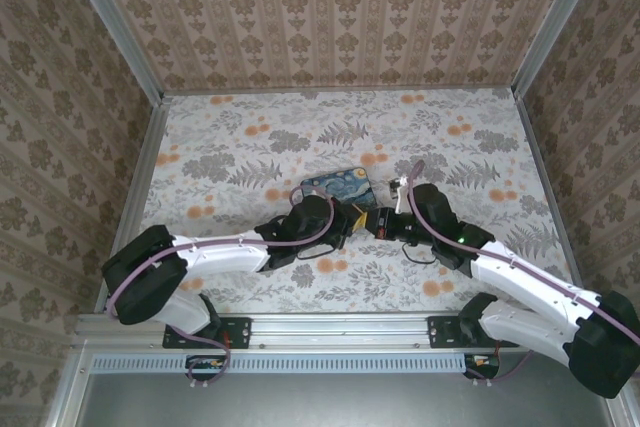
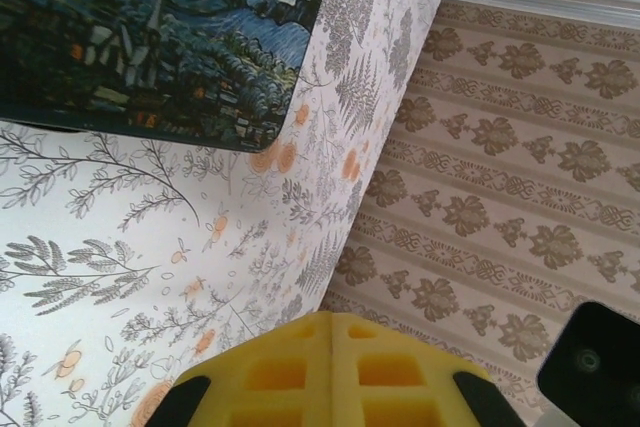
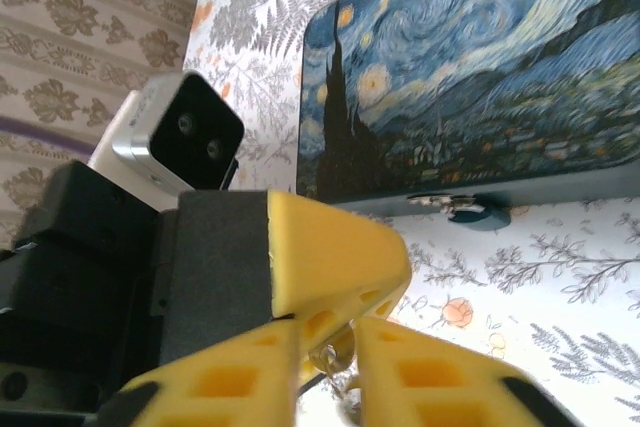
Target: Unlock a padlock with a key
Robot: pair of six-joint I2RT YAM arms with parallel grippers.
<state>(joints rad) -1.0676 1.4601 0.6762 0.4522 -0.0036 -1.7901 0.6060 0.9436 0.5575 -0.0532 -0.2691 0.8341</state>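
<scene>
**Arm position.** Both arms are reaching in over the middle of the counter (image 1: 250, 137). The left gripper (image 1: 355, 217) and the right gripper (image 1: 382, 222) are meeting tip to tip, just near and right of the painted box (image 1: 338, 185).

**Left fingers.** In the left wrist view, the yellow left fingers (image 2: 290, 372) are pressing fully together, with only a seam showing between them. The right wrist view shows the same pair as a closed yellow wedge (image 3: 330, 257) pointing down into the gap of the right gripper. Whether these fingers are pinching anything cannot be told.

**Right fingers.** The right fingers (image 3: 440, 382) are standing slightly apart. A small shiny metal piece (image 3: 335, 359) is sitting in the gap, directly under the tip of the left wedge. It is too blurred to identify, and which fingers it is touching cannot be told.

**Padlock.** The padlock (image 3: 482, 212) is lying on the counter. Its teal-blue body and small metallic part are resting against the edge of the box (image 3: 470, 67), on the side facing the two grippers. It is lying apart from both sets of fingers.

**Box.** The box is lying flat with its painted top face up. In the left wrist view it is occupying the upper left (image 2: 150, 37), beyond the closed fingers.
</scene>
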